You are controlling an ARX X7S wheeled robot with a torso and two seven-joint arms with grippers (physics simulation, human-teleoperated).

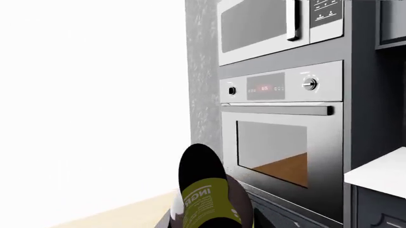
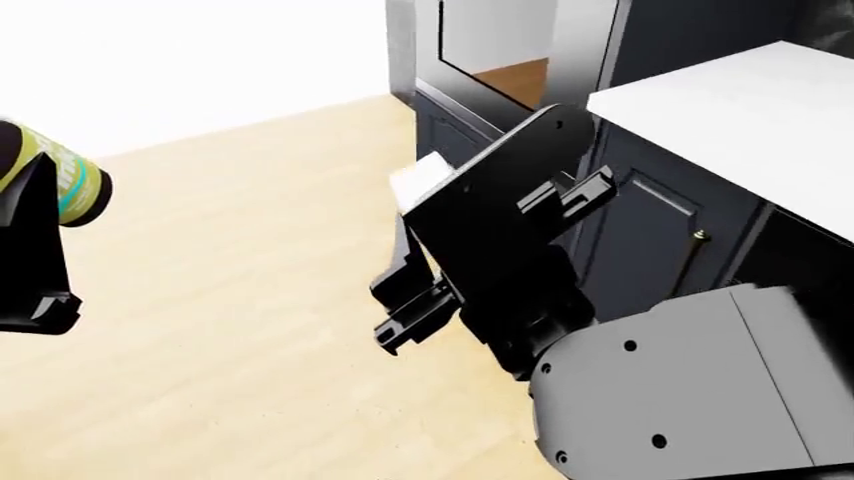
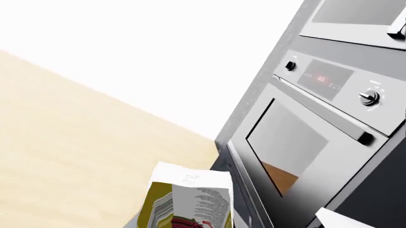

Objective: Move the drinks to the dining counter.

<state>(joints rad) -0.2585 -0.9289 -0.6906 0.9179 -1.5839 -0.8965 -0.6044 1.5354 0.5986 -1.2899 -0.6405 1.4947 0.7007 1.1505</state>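
Observation:
A small dark bottle with a yellow-green label fills the near part of the left wrist view, held in my left gripper, which is shut on it. In the head view that bottle pokes out above the left gripper at the far left edge. My right gripper is shut on the small white carton, held out over the floor in front of dark cabinets. The right wrist view shows the carton close up, printed side facing the camera. The dining counter is out of view.
A steel wall oven with a microwave above it stands ahead in a dark cabinet column. To the right runs a white counter over dark panelled cabinets with a brass handle. Light wooden floor stretches left towards a white wall.

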